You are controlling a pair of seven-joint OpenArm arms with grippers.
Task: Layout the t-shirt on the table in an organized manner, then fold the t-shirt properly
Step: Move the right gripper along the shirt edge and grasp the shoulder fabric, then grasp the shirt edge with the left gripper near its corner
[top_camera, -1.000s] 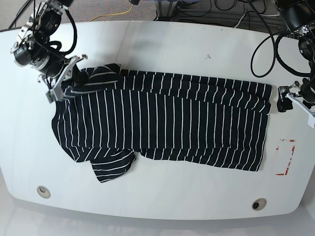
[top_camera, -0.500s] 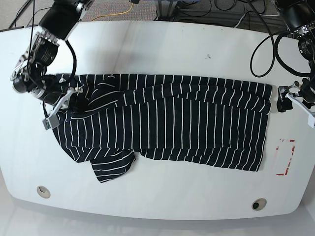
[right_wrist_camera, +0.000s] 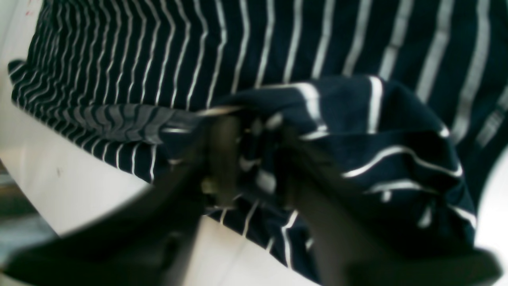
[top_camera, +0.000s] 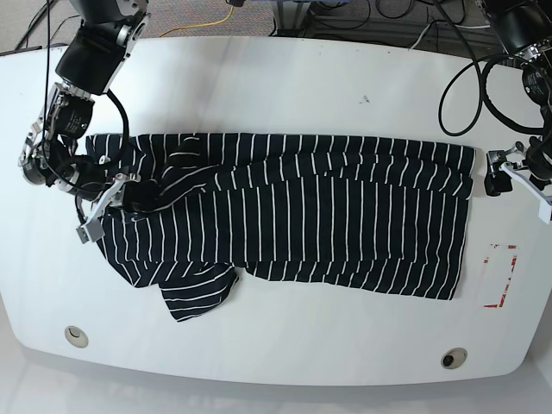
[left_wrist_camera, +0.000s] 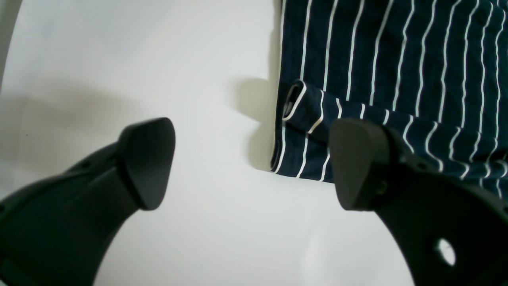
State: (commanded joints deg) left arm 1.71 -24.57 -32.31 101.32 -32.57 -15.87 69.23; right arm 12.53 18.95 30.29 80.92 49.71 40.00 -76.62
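The striped t-shirt point(top_camera: 293, 216) lies spread lengthwise across the middle of the white worktop point(top_camera: 285, 86), with one sleeve point(top_camera: 197, 293) flopped out toward the near edge. The right tool point(right_wrist_camera: 254, 159) is pinched narrow on a bunched fold of the t-shirt at its collar end, the fabric lifted and wrapped round the fingers. The left tool point(left_wrist_camera: 250, 159) hangs spread wide over bare worktop just beside the hem corner point(left_wrist_camera: 293, 119), gripping nothing. A red rectangular marking point(top_camera: 502, 276) sits near the hem. No containers are present.
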